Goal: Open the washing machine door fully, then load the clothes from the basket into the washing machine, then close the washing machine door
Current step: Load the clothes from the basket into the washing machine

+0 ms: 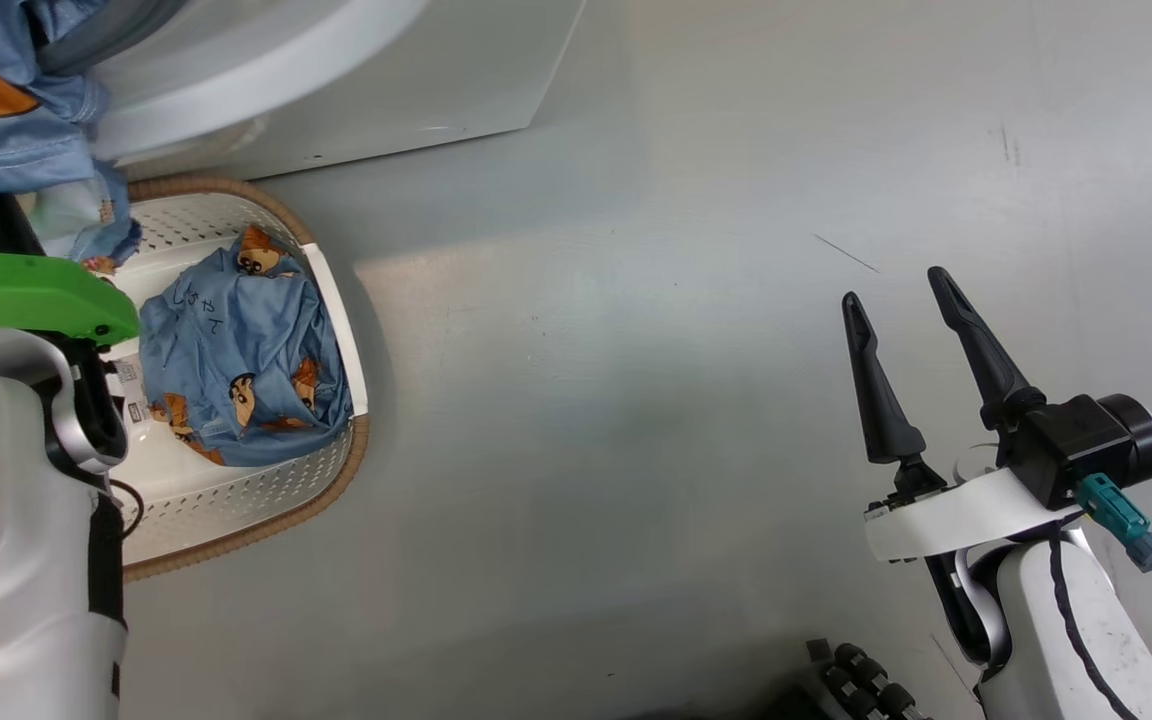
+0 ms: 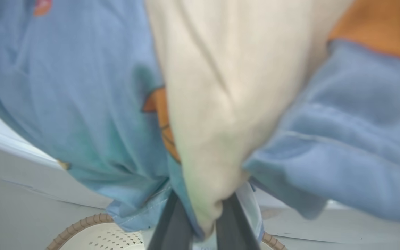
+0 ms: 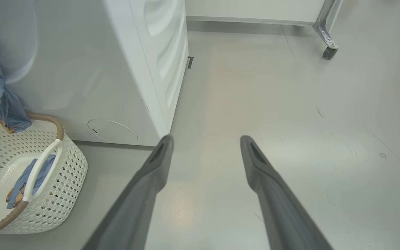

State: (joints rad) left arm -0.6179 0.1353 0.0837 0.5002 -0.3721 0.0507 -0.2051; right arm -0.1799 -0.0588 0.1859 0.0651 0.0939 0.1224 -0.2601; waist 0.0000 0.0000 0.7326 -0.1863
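Left gripper's jaws pinch bunched blue, cream and orange clothes; right gripper's jaws gape.

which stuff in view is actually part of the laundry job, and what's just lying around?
Job: washing machine; basket; blue garment in it; clothes bundle pinched by the left gripper; right gripper, open and idle.
Lying about: castor of a wheeled frame; scuffed floor.

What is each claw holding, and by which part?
Left claw pinches the clothes by a bunched fold of cream and blue cloth. Right claw is open, empty.
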